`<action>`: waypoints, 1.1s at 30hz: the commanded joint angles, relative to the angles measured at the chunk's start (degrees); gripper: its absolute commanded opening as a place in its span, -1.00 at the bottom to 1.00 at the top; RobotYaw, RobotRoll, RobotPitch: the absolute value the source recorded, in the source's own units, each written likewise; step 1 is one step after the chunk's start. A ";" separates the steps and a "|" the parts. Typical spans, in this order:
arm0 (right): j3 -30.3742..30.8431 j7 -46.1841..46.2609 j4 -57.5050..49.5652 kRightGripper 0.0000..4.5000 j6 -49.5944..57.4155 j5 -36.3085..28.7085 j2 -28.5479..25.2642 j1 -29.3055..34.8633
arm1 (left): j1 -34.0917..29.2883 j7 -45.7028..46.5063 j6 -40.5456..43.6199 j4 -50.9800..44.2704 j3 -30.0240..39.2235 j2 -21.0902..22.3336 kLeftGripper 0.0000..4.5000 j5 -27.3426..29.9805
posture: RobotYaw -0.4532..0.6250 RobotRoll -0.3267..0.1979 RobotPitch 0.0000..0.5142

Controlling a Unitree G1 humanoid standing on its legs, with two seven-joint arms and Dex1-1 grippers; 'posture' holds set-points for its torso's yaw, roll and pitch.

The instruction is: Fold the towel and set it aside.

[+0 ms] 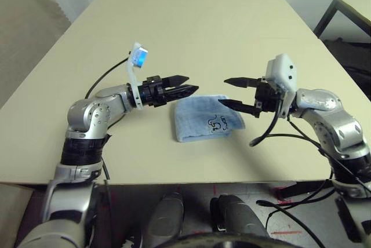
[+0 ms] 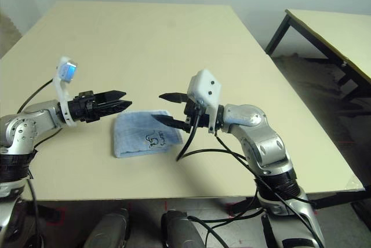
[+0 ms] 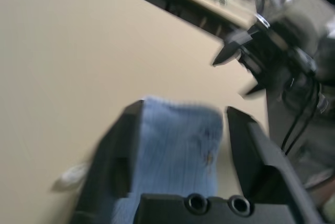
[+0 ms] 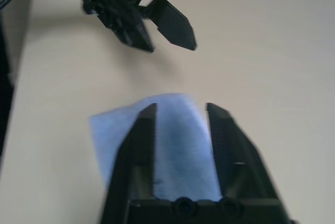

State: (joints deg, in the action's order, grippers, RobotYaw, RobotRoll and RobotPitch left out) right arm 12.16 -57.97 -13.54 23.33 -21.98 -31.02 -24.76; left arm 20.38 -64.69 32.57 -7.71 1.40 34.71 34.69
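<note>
The towel (image 1: 206, 119) lies folded into a small light-blue rectangle on the tan table (image 1: 191, 28), near its front edge, with a dark embroidered mark on its top face. My left gripper (image 1: 190, 84) hovers well above the towel's far-left corner, pointing right, open and holding nothing. Facing it from the right, my right gripper (image 1: 224, 91) hangs over the towel's far-right corner, its fingers also open and empty. In the left wrist view the towel (image 3: 178, 145) shows below and between the two fingers (image 3: 120, 150). The right wrist view has the towel (image 4: 178, 145) beneath its own fingers (image 4: 138, 150).
A second table (image 2: 330, 28) with dark legs stands off to the right, beyond a gap of floor. Black cables hang from my right wrist (image 2: 191, 138) over the table's front part. The table's front edge runs close in front of the towel.
</note>
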 commanded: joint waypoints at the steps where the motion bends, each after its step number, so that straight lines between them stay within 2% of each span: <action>1: 3.78 -2.62 1.27 -0.82 -0.09 1.23 0.03 0.81 | -4.08 -3.87 -9.33 -2.76 -2.77 -0.38 -0.12 -3.35 | -0.04 0.25 -0.67; 2: 4.20 -2.89 1.63 -0.98 -0.29 1.44 0.06 0.85 | -4.79 -4.38 -11.05 -2.69 -3.34 -0.38 -0.12 -4.15 | -0.03 0.25 -0.67; 6: 6.31 -3.25 4.99 -0.98 -2.03 3.65 1.18 0.47 | -7.20 -4.11 -19.68 -1.02 -6.92 -2.23 -0.12 -9.33 | -0.02 0.25 -0.67; 13: 8.56 -2.09 10.71 -0.98 -6.66 9.64 2.61 -0.85 | -7.29 -0.01 -24.42 3.97 -9.74 -4.41 -0.12 -15.49 | -0.03 0.25 -0.66; 17: 8.58 -2.32 11.20 -0.98 -7.58 10.82 2.70 -0.14 | -7.38 2.03 -24.94 5.46 -9.87 -5.16 -0.12 -16.65 | -0.02 0.25 -0.68; 21: 8.39 -2.57 10.53 -0.98 -7.41 10.94 2.56 0.44 | -7.73 3.16 -22.80 3.68 -9.28 -6.44 -0.12 -14.33 | -0.03 0.25 -0.69; 22: 8.28 -2.63 10.46 -1.00 -7.31 10.90 2.53 0.48 | -7.77 3.31 -22.62 3.41 -9.11 -6.58 -0.19 -14.02 | -0.03 0.25 -0.69; 26: 7.88 -2.94 10.34 -1.00 -6.98 10.64 2.43 0.51 | -7.59 2.81 -22.37 3.45 -8.60 -6.12 0.13 -13.09 | -0.03 0.25 -0.68; 27: 7.85 -3.02 10.35 -1.00 -6.97 10.60 2.44 0.50 | -7.45 2.48 -22.05 3.78 -8.56 -5.85 -0.04 -12.89 | -0.03 0.25 -0.68; 29: 7.82 -3.13 10.39 -1.00 -6.92 10.56 2.52 0.49 | -7.30 2.03 -21.76 4.15 -8.66 -5.45 -0.22 -12.76 | -0.03 0.25 -0.68; 33: 7.85 -3.23 10.47 -1.00 -6.83 10.50 2.67 0.36 | -7.08 1.04 -22.89 4.67 -9.89 -4.63 -0.85 -14.01 | -0.04 0.25 -0.68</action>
State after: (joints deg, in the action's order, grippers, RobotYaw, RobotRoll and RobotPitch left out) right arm 20.18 -60.86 -2.80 16.11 -11.42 -28.36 -24.61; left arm 13.23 -62.96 10.27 -3.74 -7.51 29.62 21.73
